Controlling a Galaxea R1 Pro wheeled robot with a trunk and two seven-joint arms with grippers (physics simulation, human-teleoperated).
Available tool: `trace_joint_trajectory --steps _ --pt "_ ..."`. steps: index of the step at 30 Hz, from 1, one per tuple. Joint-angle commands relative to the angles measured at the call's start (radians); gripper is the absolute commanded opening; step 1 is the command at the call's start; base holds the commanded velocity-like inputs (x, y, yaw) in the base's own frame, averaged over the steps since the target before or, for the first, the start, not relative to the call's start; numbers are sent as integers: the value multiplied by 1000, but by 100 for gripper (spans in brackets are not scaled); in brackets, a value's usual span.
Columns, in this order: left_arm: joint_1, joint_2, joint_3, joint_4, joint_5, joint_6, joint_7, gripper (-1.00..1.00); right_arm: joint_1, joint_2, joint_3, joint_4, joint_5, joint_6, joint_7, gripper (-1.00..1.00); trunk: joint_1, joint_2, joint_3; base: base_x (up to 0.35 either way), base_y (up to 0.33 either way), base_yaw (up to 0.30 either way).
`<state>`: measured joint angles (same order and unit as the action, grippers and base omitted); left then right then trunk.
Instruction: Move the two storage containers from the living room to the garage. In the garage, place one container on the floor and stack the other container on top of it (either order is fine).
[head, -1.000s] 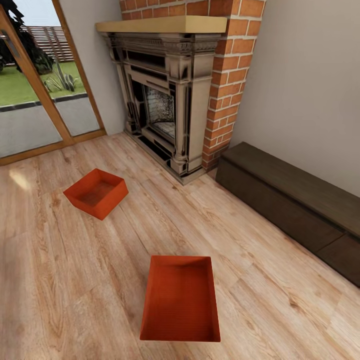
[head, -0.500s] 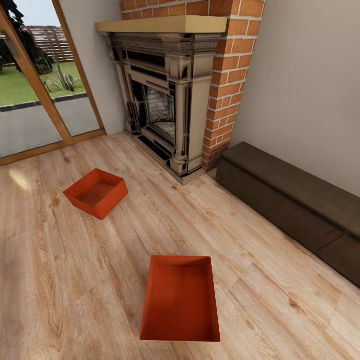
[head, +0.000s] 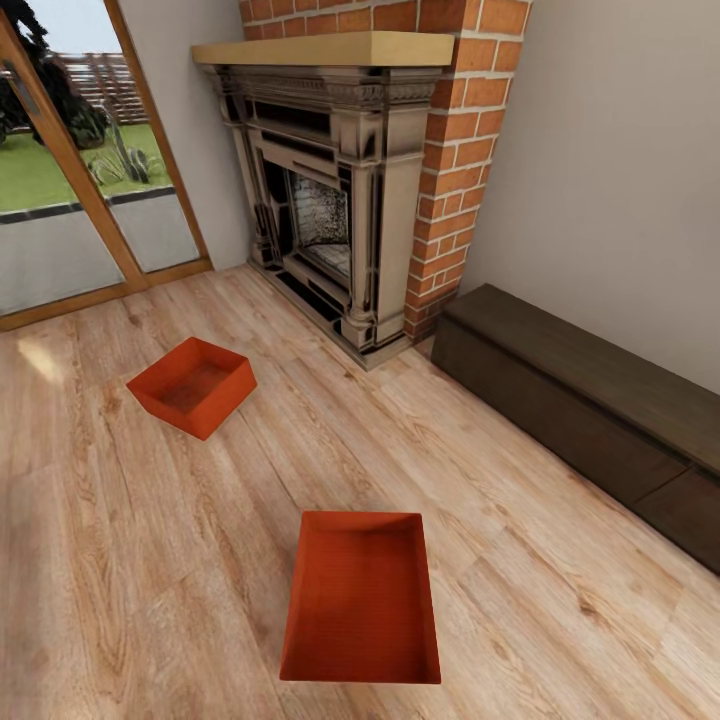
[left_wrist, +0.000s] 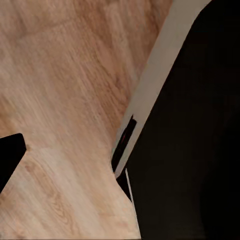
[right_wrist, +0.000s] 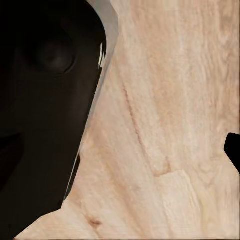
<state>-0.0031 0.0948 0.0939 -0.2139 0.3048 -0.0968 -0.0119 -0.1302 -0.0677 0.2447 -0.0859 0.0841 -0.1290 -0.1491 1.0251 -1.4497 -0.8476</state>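
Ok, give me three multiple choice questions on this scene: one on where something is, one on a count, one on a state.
1. Where does the far storage container lie?
A. on the dark bench
B. on the wood plank floor, between the glass doors and the fireplace
C. inside the fireplace

2. How many orange-red storage containers show in the head view?
A. one
B. two
C. three

3. What state is the near storage container in?
A. open-topped and empty
B. closed with a lid
C. stacked on the other

Answers: 1 B, it rests on the wood plank floor ahead of the fireplace. 2 B, one near, one far. 3 A, its bare inner base shows, and it sits apart from the other.
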Motion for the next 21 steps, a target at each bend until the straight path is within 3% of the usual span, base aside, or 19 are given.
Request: trace_joint_trajectory --steps 1,4,6,8,10,13,14,18,19,21 --pt "0 15 4 -33 0 0 0 100 -5 -8 -11 -27 -3 31 -20 100 0 0 -1 0 0 0" --pt "-1 50 3 -130 -3 22 15 100 -67 -18 -80 -93 -81 139 -42 100 0 0 -1 0 0 0" --pt "-9 79 4 -164 -4 84 44 100 -125 -20 -111 -113 -122 190 -53 100 0 0 -1 0 0 0" --pt "-24 101 4 -178 -5 149 67 100 -169 -18 -122 -120 -137 208 -65 100 0 0 -1 0 0 0" --pt "-82 117 4 -191 -5 221 93 100 -220 -13 -133 -124 -148 219 -91 100 0 0 -1 0 0 0" --pt "-203 125 4 -192 -4 272 144 100 -291 -5 -147 -127 -161 213 -142 100 0 0 -1 0 0 0" --pt "-293 123 4 -186 -1 281 196 100 -362 -2 -162 -123 -218 188 -153 100 0 0 -1 0 0 0" --pt "-411 90 2 -178 -1 294 243 100 -466 7 -174 -113 -320 153 -159 100 0 0 -1 0 0 0" --pt "-491 33 -2 -146 -6 310 261 100 -493 67 -173 -110 -342 99 -160 100 0 0 -1 0 0 0" --pt "-530 -13 -5 -136 -21 310 265 100 -499 111 -168 -108 -346 77 -160 100 0 0 -1 0 0 0"
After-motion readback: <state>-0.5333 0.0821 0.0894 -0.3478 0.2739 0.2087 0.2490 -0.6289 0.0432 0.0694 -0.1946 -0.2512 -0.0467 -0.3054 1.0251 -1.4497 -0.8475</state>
